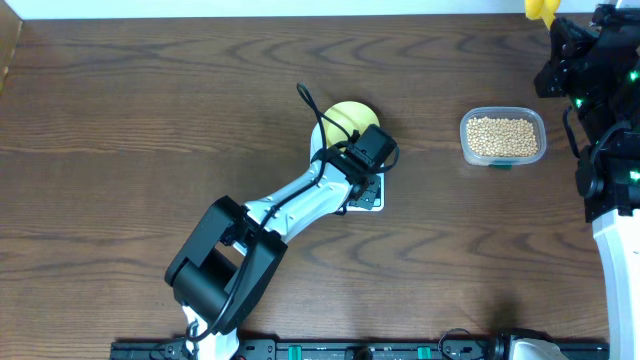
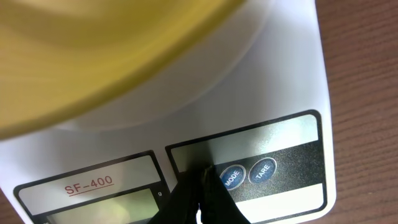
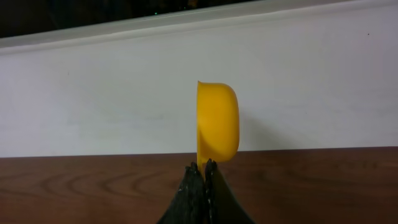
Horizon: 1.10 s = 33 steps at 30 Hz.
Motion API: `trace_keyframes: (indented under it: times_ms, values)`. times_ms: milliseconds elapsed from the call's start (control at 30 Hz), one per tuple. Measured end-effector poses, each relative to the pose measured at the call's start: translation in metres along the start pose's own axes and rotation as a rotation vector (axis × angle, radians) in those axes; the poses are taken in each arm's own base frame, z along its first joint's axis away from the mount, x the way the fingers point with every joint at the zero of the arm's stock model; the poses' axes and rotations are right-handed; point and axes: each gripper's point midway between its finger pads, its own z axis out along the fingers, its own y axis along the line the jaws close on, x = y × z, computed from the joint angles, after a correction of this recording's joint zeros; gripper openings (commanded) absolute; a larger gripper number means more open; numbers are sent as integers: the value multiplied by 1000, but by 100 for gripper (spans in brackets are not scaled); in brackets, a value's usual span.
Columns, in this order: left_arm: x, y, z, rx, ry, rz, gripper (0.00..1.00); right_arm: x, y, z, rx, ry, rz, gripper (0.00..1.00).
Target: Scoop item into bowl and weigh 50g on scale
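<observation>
My right gripper (image 3: pixel 204 171) pinches the yellow scoop (image 3: pixel 217 121); the left gripper (image 2: pixel 200 180), pressed together, sits at the scale (image 2: pixel 292 81) buttons (image 2: pixel 262 171). The beans (image 1: pixel 502 137), loose and likely to roll, lie in the tub (image 1: pixel 466 128); the bowl (image 1: pixel 345 114) tops the scale.

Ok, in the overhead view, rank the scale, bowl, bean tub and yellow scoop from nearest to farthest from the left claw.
1. Scale, directly under the left claw, whose tips are at the button panel.
2. Bowl, just beyond, on the scale's platform.
3. Bean tub, off to the right.
4. Yellow scoop, far top right corner.
</observation>
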Motion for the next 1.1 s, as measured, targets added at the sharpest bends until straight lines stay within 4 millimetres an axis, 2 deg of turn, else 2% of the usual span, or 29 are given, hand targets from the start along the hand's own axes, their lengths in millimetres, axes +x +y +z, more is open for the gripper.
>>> trace_keyframes:
  times_ms: [133,367,533,600,667,700,733,767,800,933,1000,1100]
  values:
    - [6,2,0,-3,8,1,7,0,0,0,0,0,0,1]
    - [5,2,-3,2,0,0,7,0,0,0,0,0,0,1]
    - [6,4,-10,1,2,-4,7,0,0,0,0,0,0,1]
    - [4,8,-18,3,-12,-12,12,0,0,0,0,0,0,1]
    - [-6,7,-39,23,-69,-24,24,0,0,0,0,0,0,1]
    - [-15,6,-56,41,-117,-27,31,0,0,0,0,0,0,1]
    - [-21,5,-73,58,-162,-33,41,0,0,0,0,0,0,1]
    - [-28,5,-92,76,-211,-38,56,0,0,0,0,0,0,1]
    - [-34,4,-115,99,-270,-41,64,0,0,0,0,0,0,1]
    - [-46,9,-191,168,-457,-64,69,0,0,0,0,0,0,1]
    - [-46,21,-224,184,-537,-86,96,0,0,0,0,0,-8,1]
    - [-37,49,-249,149,-578,-142,96,0,0,0,0,0,-30,1]
